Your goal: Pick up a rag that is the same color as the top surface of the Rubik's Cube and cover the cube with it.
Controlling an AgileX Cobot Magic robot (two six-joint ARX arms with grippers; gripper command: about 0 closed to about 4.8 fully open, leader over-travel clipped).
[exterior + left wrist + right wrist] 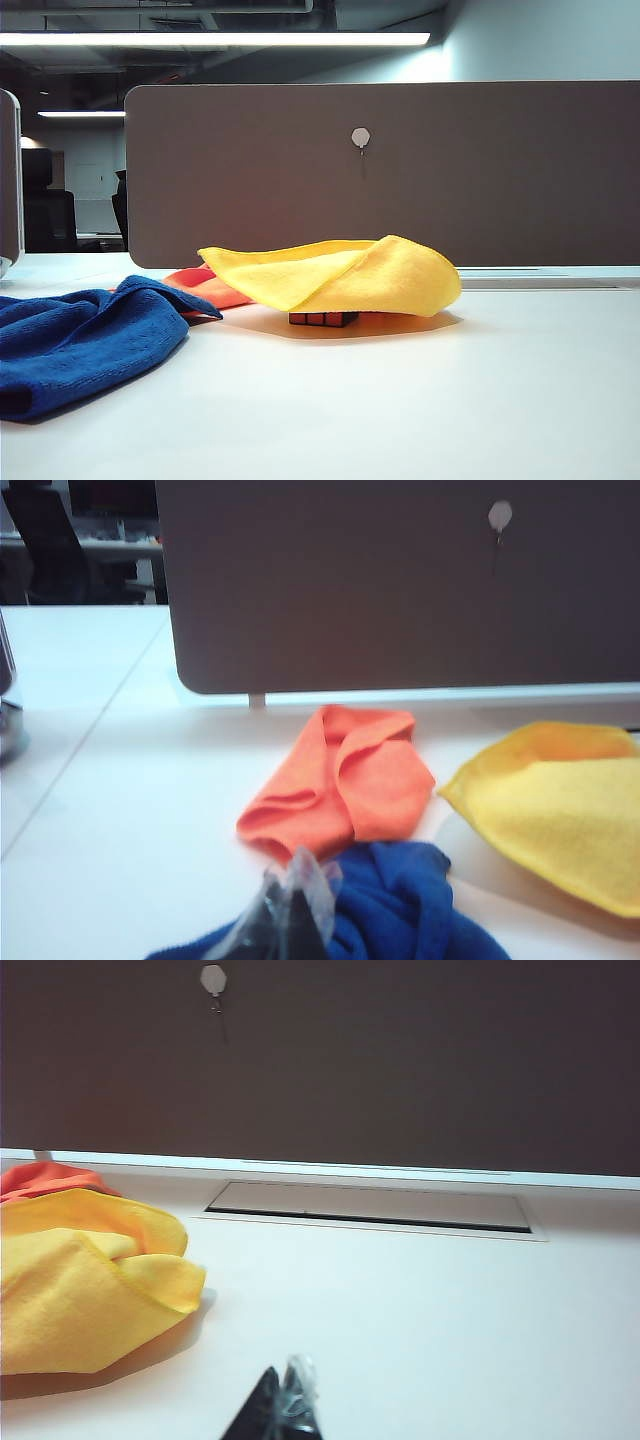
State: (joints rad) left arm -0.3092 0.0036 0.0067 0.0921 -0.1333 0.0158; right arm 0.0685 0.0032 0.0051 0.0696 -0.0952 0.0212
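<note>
Both grippers sit at the lower edge of their wrist views with fingers pressed together and nothing between them: the left gripper point(290, 905) over the blue cloth point(400, 915), the right gripper point(285, 1405) above the bare white table point(450, 1310). Beyond the left gripper lies the orange cloth point(340, 785), touching the blue one. In the exterior view, the rag point(335, 275) drapes over the Rubik's Cube point(322, 319) at centre frame, leaving only the cube's lowest row of red tiles visible. A brown partition point(400, 170) with a small hook point(361, 138) closes the background.
</note>
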